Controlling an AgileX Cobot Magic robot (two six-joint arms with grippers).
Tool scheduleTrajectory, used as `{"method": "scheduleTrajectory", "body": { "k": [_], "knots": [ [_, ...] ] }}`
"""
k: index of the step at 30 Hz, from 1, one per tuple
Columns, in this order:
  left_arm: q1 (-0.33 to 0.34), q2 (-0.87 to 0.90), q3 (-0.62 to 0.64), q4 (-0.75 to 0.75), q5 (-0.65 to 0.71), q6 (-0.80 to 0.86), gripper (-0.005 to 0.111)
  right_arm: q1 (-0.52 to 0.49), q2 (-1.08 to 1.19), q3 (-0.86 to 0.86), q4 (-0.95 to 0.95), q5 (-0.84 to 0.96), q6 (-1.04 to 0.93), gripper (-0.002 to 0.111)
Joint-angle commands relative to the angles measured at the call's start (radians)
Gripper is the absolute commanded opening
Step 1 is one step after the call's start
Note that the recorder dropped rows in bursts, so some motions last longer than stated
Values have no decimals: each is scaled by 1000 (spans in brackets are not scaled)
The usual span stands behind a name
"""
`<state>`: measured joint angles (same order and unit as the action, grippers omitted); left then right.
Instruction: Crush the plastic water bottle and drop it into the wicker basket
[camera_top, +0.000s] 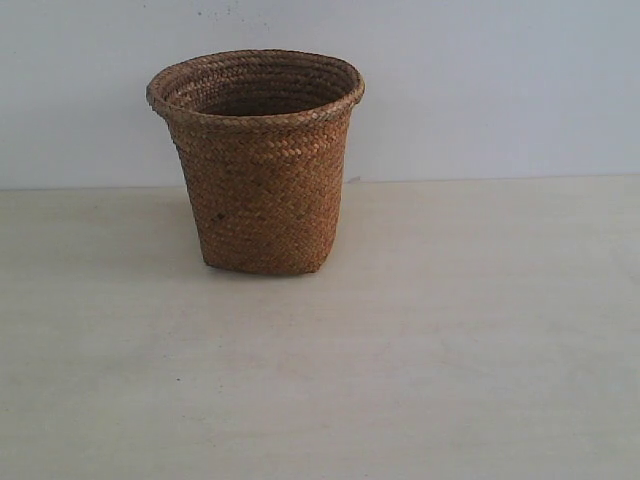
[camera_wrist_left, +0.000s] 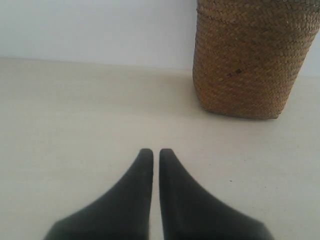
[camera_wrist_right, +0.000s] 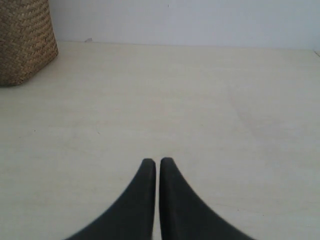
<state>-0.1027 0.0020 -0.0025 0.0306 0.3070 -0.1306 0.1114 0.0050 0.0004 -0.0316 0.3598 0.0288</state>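
Note:
The wicker basket stands upright on the pale table, left of the middle in the exterior view, its round flared rim open at the top. No arm shows in that view. In the left wrist view my left gripper is shut with nothing between its black fingers, and the wicker basket stands beyond it, off to one side. My right gripper is also shut and empty, well above the table, with a part of the wicker basket at the frame's edge. The plastic water bottle is out of view.
A pale wooden table runs back to a plain white wall behind the basket.

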Motion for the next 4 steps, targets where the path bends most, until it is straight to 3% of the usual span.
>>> {"method": "scheduleTrajectory", "body": {
  "k": [1, 4],
  "knots": [
    [3, -2, 3, 5, -15, -8, 4, -3, -5, 0, -2, -3, -4, 0],
    [3, -2, 3, 5, -15, -8, 4, -3, -5, 0, -2, -3, -4, 0]
  ]
}}
